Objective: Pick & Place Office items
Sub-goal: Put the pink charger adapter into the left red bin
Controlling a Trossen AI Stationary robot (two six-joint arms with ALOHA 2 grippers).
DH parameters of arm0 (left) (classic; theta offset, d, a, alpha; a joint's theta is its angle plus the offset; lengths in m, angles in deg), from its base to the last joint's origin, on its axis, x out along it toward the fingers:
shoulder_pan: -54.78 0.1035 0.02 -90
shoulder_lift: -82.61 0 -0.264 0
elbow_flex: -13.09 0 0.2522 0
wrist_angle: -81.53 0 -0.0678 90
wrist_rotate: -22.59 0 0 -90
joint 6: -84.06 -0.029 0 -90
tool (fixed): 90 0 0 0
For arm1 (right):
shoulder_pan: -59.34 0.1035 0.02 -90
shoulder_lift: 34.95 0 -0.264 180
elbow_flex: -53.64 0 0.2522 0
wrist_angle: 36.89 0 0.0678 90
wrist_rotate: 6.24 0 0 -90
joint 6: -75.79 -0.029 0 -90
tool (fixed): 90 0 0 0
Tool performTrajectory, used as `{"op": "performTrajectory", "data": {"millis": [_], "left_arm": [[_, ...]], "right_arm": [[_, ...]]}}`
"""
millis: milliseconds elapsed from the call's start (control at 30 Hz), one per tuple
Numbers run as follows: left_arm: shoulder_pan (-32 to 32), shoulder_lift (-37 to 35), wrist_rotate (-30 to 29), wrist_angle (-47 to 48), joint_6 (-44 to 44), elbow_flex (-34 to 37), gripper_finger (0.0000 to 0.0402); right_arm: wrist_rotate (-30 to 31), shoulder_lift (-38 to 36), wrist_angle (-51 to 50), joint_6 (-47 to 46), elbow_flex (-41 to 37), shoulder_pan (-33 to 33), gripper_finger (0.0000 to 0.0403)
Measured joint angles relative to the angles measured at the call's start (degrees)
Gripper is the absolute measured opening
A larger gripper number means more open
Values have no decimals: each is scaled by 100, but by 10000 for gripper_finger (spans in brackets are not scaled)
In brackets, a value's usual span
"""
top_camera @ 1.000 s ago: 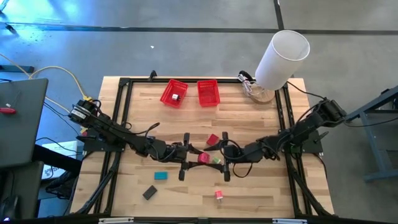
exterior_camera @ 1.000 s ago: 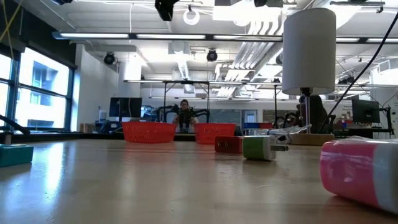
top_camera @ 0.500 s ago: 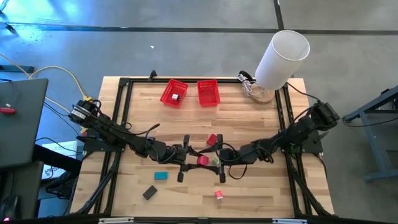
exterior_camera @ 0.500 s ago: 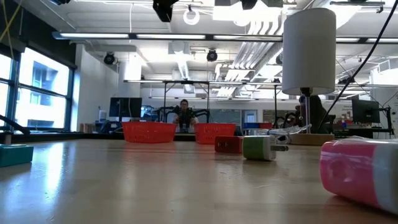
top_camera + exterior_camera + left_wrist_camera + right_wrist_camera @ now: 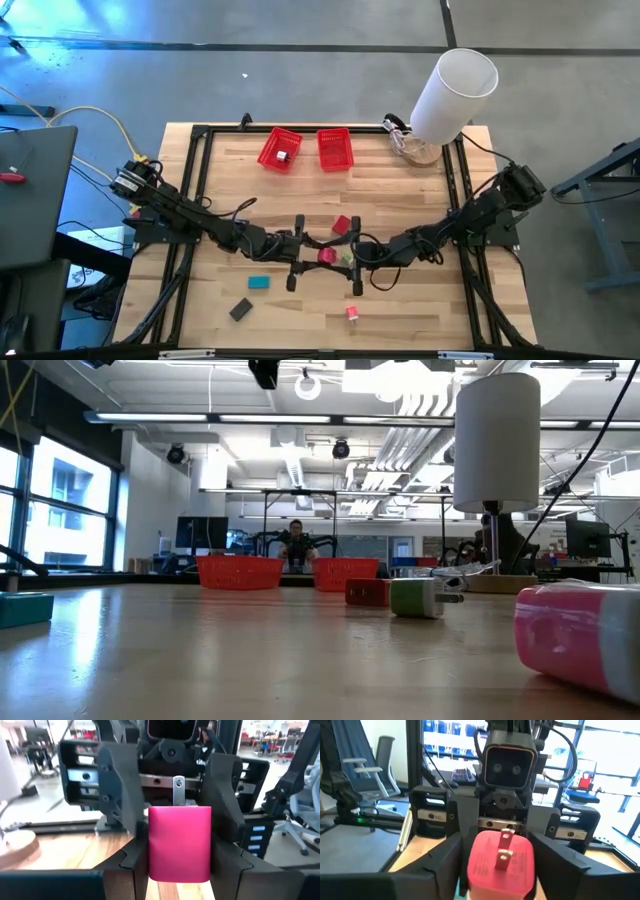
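Observation:
A pink plug block [image 5: 327,256] with metal prongs [image 5: 504,847] hangs above the table's middle, between my two grippers, which face each other. My left gripper [image 5: 180,875] is shut on it, reaching in from the table's left. My right gripper [image 5: 502,880] comes level from the right, its open fingers on either side of the block's pronged end. On the table lie a red block [image 5: 343,224], a green block [image 5: 347,259], a teal block [image 5: 259,283], a dark grey block [image 5: 240,309] and a small red-pink block [image 5: 352,314]. My left gripper pinches the pink block's two flat sides [image 5: 152,855] between its two fingers [image 5: 127,870]. The fingers lie level and come from the table's left. The block is lifted clear of the table, its prongs pointing away toward my right gripper. Whether my right gripper's fingers [image 5: 445,860] touch the block, I cannot tell.
Two red mesh baskets [image 5: 279,149] [image 5: 335,148] stand at the far edge; the left one holds a small silvery piece [image 5: 282,156]. A big white cylinder [image 5: 455,95] on a wooden base stands at the far right corner. A black frame [image 5: 195,200] borders the table.
My right gripper has edged toward the table's left, closer around the pink block that my left gripper keeps still in the air.

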Motion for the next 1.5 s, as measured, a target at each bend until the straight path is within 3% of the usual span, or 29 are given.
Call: {"op": "performTrajectory", "data": {"millis": [233,667,867,1267,1500], "left_arm": [[-76,0,-7,-225,-352,0,141],[-78,0,4,-229,-413,-2,142],[-81,0,79,-228,-368,-4,189],[-85,-2,-1,-57,-208,-7,198],[-82,-11,-157,-2,-196,-11,199]], "right_arm": [[78,0,218,347,5,112,147],[74,0,182,387,4,127,147],[-3,0,136,469,0,133,147],[49,-4,47,152,-7,139,147],[778,-208,-391,113,-11,332,147]]}}
